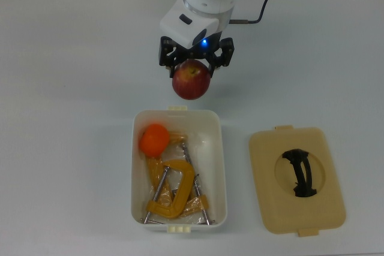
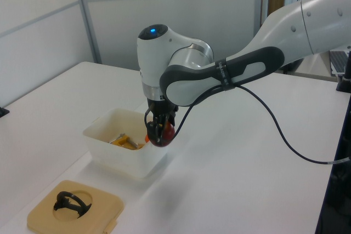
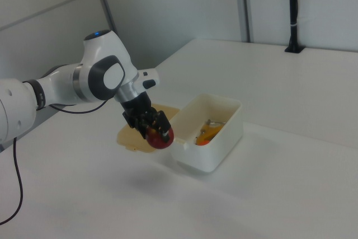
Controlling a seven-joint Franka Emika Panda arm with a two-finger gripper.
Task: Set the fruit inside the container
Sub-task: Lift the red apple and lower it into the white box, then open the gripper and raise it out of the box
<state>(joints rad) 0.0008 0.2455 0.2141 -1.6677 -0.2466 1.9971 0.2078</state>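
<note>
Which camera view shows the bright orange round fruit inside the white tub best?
The top view: the bright orange round fruit lies fully visible in the white rectangular plastic tub. The left view shows only a sliver; the right view shows a small orange patch.

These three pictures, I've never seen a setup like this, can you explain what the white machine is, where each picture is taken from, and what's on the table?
The white machine is a robot arm ending in a two-finger gripper. One picture looks straight down from above; the other two look from opposite sides of the white table.

The gripper is closed around a dark red apple, held in the air just outside the short end of an open white container.

Inside the container lie an orange and yellow C-clamps. To the top view's right of it, a flat tan lid with a black handle lies on the table.
</note>
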